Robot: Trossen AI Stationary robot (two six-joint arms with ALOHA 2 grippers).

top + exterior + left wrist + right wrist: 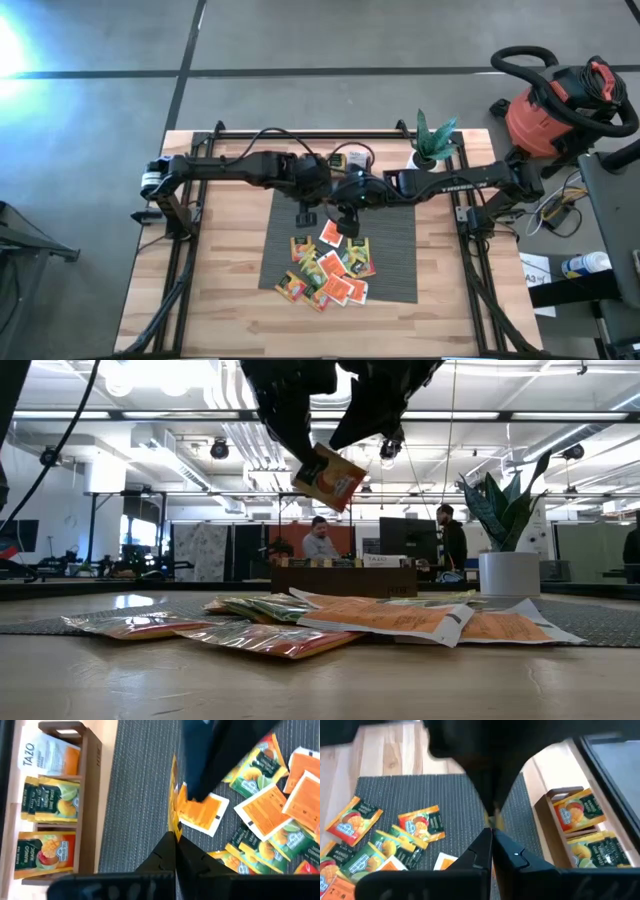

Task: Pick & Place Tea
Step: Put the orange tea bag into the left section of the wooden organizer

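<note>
Held sachet: we see one orange-yellow tea sachet (329, 477) up in the air above the pile, tilted, with both grippers near it; in the left wrist view it shows edge-on as a thin yellow strip (173, 795).
Left gripper: the left gripper (175, 837) is pinched together on the upper edge of that sachet, fingertips meeting with the packet between them.
Right gripper: the right gripper (490, 831) also has its fingertips drawn together, beside the same sachet but not holding it; in the high view we find the two grippers meeting above the far part of the mat (400, 235).
Pile of tea: the remaining sachets (330, 270) lie loose and overlapping on the grey ribbed mat, below and nearer the table's front than the grippers; we see orange, green and yellow packets, some showing white backs.
Wooden tray: the dark wooden tray (95, 795) sits off the mat on the table's far side, holding upright sachets in its compartments: a white Tazo packet (50, 755), green-yellow ones (50, 800) and orange mango ones (45, 855).
Table: light wooden top (220, 260), with a potted plant (430, 145) at the far right.
Background: in the low view we see people (320, 540) in the room beyond.
</note>
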